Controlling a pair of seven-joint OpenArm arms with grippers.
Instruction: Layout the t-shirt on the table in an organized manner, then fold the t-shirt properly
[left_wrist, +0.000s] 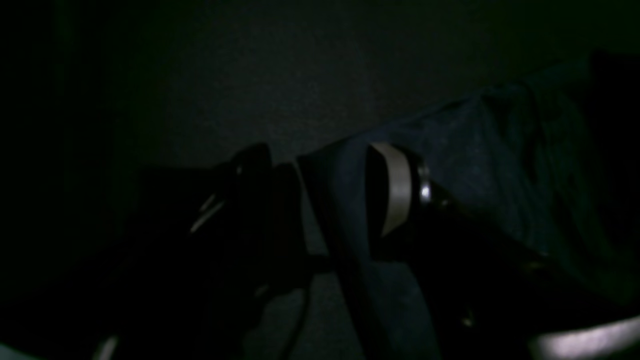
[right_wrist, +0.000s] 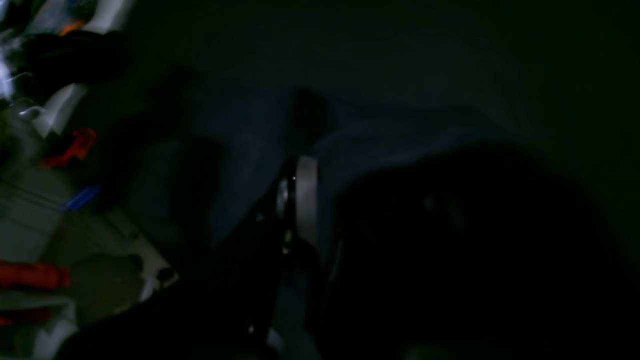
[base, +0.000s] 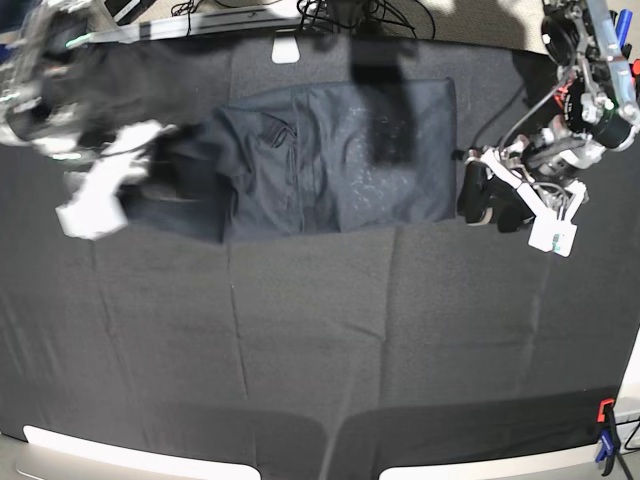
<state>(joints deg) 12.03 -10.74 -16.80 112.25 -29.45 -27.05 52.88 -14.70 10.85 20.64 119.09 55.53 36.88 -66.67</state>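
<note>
No fabric sits between the jaws of the left gripper (left_wrist: 350, 195): in the left wrist view the dark blue-grey t-shirt (left_wrist: 475, 165) lies below, seen between the pale pad and the dark finger opposite, and we read that gripper as open, not clamped on the cloth. In the base view this gripper (base: 478, 195) is at the shirt's 3 o'clock edge, above the table and not touching it.

The right gripper (right_wrist: 300, 200) is harder to read. Its wrist view is very dark; we see one pale pad against bluish cloth, but we cannot tell whether its jaws are together or apart. In the base view that arm is blurred at 9 o'clock of the shirt, over the bunched, narrower end.

The t-shirt (base: 340, 160) lies on the table (base: 300, 360) towards 12 o'clock, well away from the near rim, fairly flat at its 3 o'clock end and rumpled at 9 o'clock.

We judge the step in hand to be folding. To do it well, we should bring one end over the other evenly and low, keep the grip on the hem edge only, and avoid dragging the tablecloth along with it.

A faint speckled patch shows on the shirt; we can read no writing, brand or label anywhere.
</note>
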